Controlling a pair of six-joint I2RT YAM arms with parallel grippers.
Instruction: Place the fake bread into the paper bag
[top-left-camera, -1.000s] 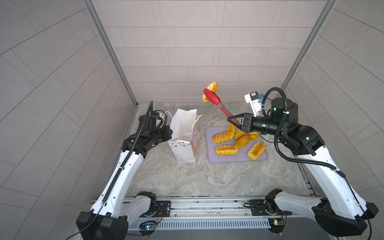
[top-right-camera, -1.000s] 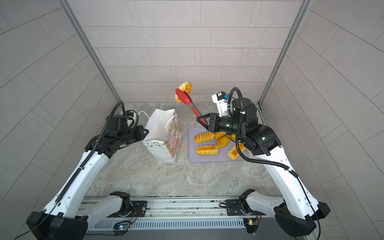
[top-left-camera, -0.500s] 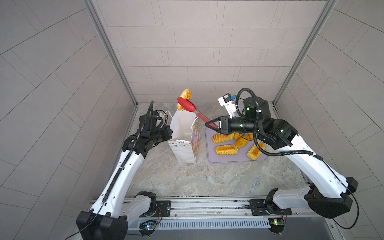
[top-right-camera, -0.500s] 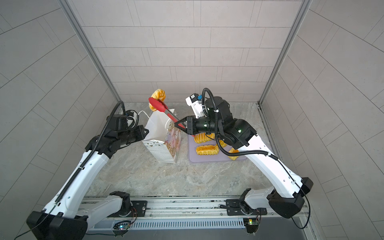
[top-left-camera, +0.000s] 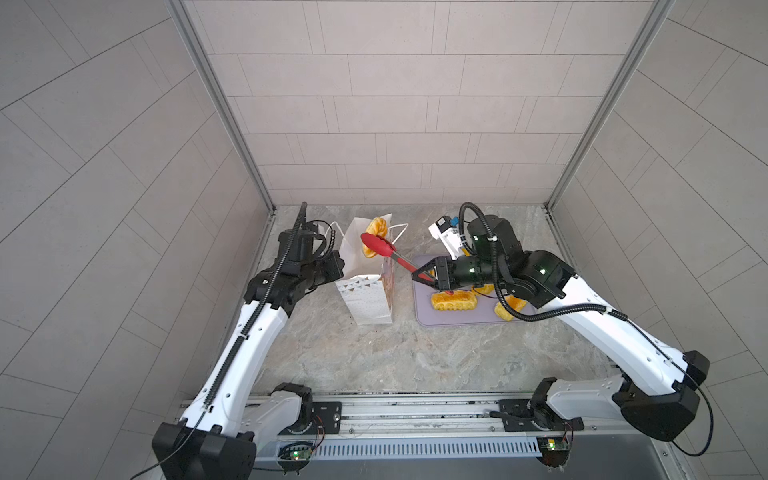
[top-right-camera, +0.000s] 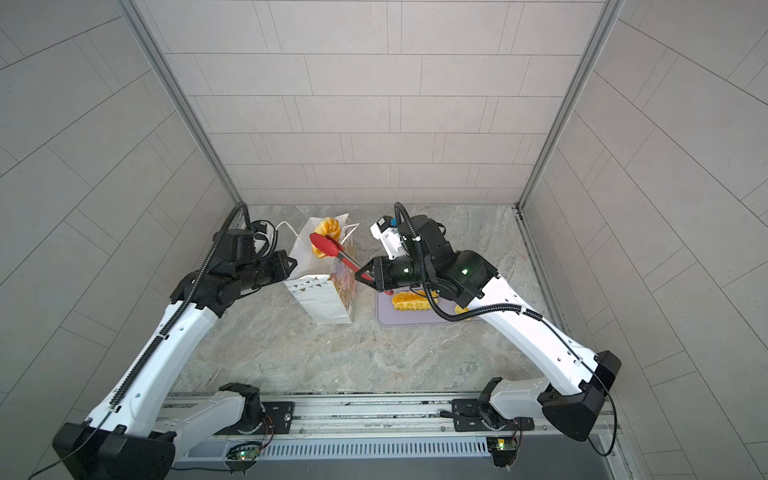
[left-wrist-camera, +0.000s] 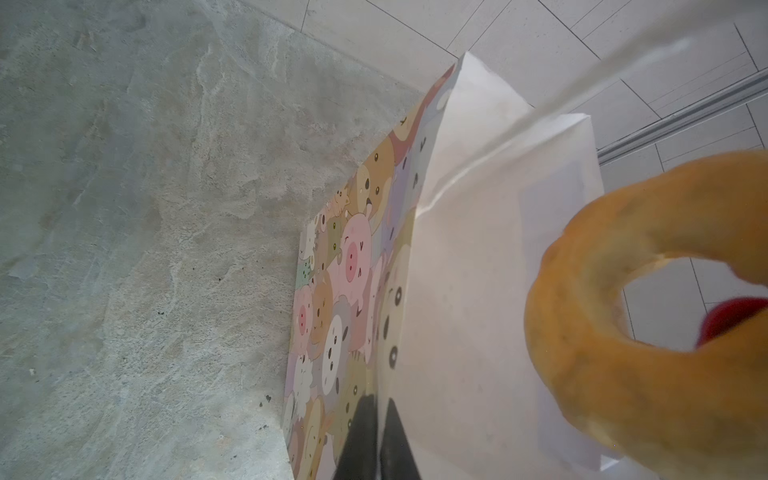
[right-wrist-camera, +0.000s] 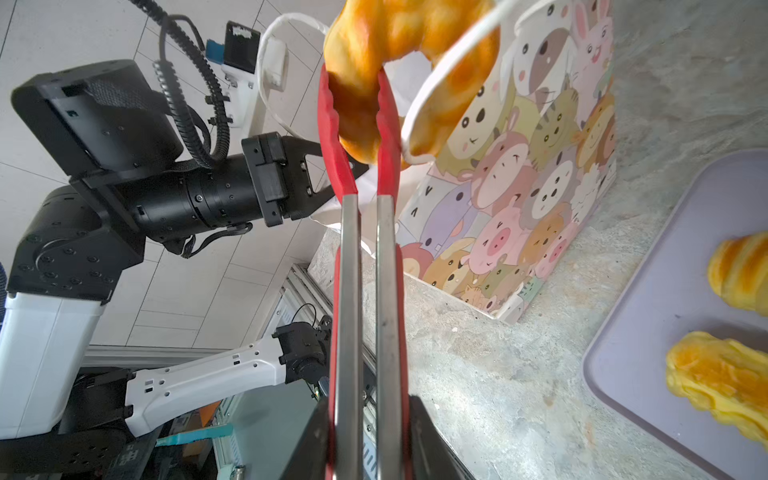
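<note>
1. Swung across from 11 o'clock of the lilac tray (top-left-camera: 457, 322), the ring doughnut (top-left-camera: 377, 227) now hangs at the mouth of the paper bag (top-left-camera: 368, 301). The bag and the left arm (top-left-camera: 257, 324) have not shifted.
2. Left jaws are closed on the bag's 9 o'clock wall, pinching the paper at its upper edge. The left wrist view shows a dark finger on each side of the white wall (left-wrist-camera: 457, 291).
3. The bag stands upright on the surface (top-left-camera: 415, 365) in both top views, at 9 o'clock of the tray and near it.
4. Red tongs (top-left-camera: 380, 246) clamp the doughnut. One cord handle (right-wrist-camera: 432, 83) crosses in front of it, and I cannot tell whether it is below the rim.
5. Right jaws grip the tongs' steel handles, squeezing them together.
6. Ridged loaves (top-left-camera: 453, 301) lie on the tray, partly hidden under the right arm (top-left-camera: 540, 278).
</note>
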